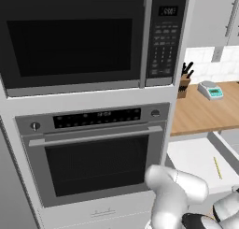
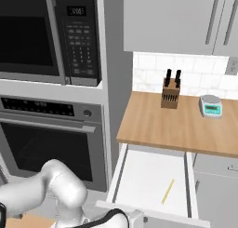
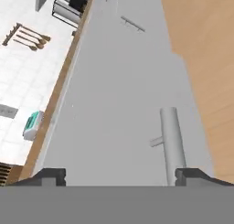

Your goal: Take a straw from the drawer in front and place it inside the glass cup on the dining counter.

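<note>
The drawer (image 2: 144, 173) stands pulled out under the wooden worktop, its white inside showing; in the left base view the drawer (image 1: 196, 158) is at the lower right. The thin yellow straw (image 2: 168, 191) lies flat on the drawer's floor, toward its right side, and the straw (image 1: 217, 168) also shows from the left. In the hand view my gripper (image 3: 121, 176) is open, its fingertips (image 3: 49, 175) wide apart just in front of the grey drawer front. The metal bar handle (image 3: 172, 138) sits by the right fingertip, not gripped. The glass cup and dining counter are out of view.
A built-in oven (image 1: 93, 153) with a microwave (image 1: 88, 41) above fills the tall unit left of the drawer. On the wooden worktop (image 2: 176, 122) stand a knife block (image 2: 170, 94) and a small scale (image 2: 210, 106). Wall cabinets (image 2: 186, 17) hang above.
</note>
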Motion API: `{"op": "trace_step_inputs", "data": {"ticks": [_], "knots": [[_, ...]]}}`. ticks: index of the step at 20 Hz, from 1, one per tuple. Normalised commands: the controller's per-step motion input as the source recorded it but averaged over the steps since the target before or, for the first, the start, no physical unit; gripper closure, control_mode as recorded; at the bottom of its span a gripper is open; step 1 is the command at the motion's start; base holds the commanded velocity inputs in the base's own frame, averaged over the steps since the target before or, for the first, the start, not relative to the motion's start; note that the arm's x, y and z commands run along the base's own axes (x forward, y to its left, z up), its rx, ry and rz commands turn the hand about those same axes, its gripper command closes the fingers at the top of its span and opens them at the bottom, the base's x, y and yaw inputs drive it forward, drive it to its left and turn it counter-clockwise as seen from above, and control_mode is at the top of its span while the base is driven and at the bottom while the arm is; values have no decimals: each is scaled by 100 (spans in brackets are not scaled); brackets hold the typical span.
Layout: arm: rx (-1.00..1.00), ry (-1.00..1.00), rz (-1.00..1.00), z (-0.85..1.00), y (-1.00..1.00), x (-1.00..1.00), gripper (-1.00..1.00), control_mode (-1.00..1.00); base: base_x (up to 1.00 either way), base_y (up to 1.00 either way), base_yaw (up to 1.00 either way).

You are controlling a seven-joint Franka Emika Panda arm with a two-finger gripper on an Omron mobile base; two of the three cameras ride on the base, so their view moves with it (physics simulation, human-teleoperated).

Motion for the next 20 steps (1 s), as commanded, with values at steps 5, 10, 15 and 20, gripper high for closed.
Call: {"op": "trace_step_inputs", "data": {"ticks": [5, 10, 15, 20], "knots": [[-36, 44, 22, 100, 65, 0, -100, -100, 0, 0, 0], [-34, 9, 35, 100, 60, -50, -100, -100, 0, 0, 0], [-26, 0, 34, 100, 39, -53, -100, -100, 0, 0, 0], [-13, -3, 19, 100, 3, -27, -100, -100, 0, 0, 0]]}}
